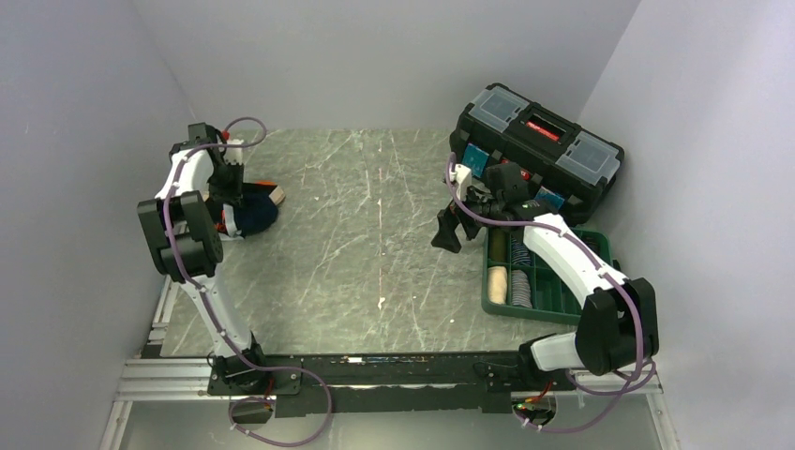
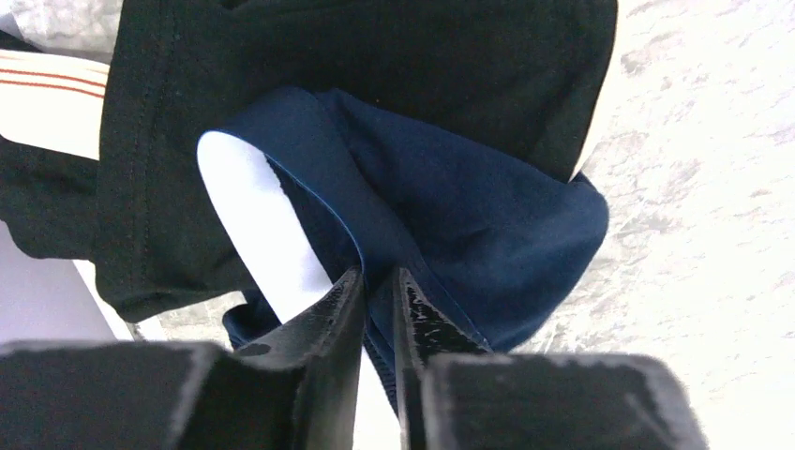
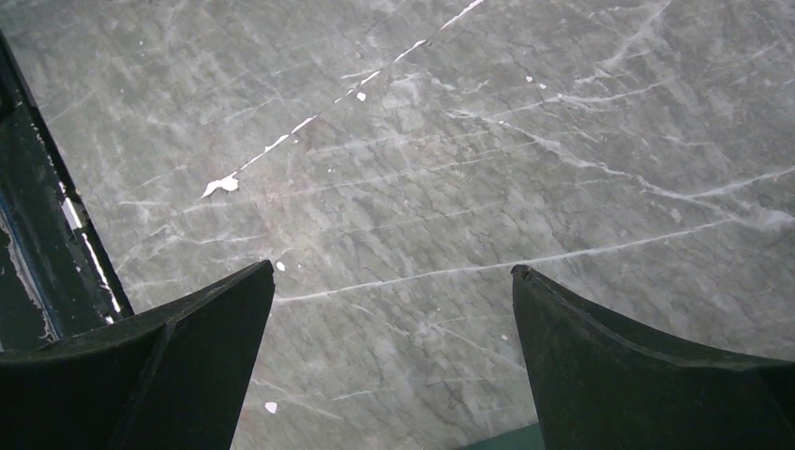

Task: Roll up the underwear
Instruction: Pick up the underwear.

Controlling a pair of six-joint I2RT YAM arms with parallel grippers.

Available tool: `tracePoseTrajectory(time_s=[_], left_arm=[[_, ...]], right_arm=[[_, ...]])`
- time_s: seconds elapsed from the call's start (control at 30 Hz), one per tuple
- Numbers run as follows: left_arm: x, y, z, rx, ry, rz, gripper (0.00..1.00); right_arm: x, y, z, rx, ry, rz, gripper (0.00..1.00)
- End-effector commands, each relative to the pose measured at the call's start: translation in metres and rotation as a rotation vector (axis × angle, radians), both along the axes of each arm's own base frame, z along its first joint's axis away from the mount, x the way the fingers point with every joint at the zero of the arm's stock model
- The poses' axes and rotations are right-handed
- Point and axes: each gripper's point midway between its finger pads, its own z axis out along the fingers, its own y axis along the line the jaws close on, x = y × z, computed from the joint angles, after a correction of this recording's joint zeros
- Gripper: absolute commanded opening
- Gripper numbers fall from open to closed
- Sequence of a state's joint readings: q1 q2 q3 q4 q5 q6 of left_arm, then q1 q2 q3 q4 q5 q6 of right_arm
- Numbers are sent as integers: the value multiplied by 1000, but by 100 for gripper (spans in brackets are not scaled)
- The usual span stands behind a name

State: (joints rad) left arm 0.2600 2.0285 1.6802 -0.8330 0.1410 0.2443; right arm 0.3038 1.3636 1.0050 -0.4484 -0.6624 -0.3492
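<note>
The left hand (image 2: pixel 378 289) is pinching the waistband edge of the navy underwear (image 2: pixel 487 206), which is lying bunched against the black pair (image 2: pixel 375 56) at the counter's (image 1: pixel 375 234) far left. The right hand (image 3: pixel 394 272) is hanging spread and empty. I'm thinking that shallow pinch risks slipping, or dragging the black pair along.

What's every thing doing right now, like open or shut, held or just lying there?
Navy blue cloth underwear, bunched, pinched.
Black cloth underwear with tan band, crumpled against the navy one, not held.
Left fingers, closed on the navy cloth.
Right fingers, wide open, empty, over the grey marbled table.
Black plastic toolbox with red latch, lid shut.
Green plastic compartment tray, holding rolled cloths.
</note>
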Motion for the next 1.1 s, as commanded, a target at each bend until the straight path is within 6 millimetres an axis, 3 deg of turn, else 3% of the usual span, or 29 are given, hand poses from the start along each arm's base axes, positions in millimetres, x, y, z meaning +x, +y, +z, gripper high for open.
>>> tracePoseTrajectory(time_s=[0.0,0.03,0.13,0.27,0.4,0.57,0.77,1.07], left_arm=[[3,2,23,2,-36,2,9],[5,0,33,-4,-60,-2,0],[9,-9,77,-29,-168,-22,0],[9,-22,161,-41,-386,-45,0],[-1,-25,230,-6,-542,-45,0],[-15,-34,283,-10,-647,-56,0],[-21,-34,305,11,-708,-42,0],[-17,-54,294,-69,-706,-75,0]], right_arm=[[6,4,13,15,-37,23,100],[6,4,12,15,-33,22,100],[7,4,11,12,-28,19,100],[9,1,11,-6,-38,7,100],[8,2,10,-7,-32,9,100],[8,2,9,-8,-26,12,100],[8,1,9,-13,-31,11,100],[9,-1,7,-24,-32,1,100]])
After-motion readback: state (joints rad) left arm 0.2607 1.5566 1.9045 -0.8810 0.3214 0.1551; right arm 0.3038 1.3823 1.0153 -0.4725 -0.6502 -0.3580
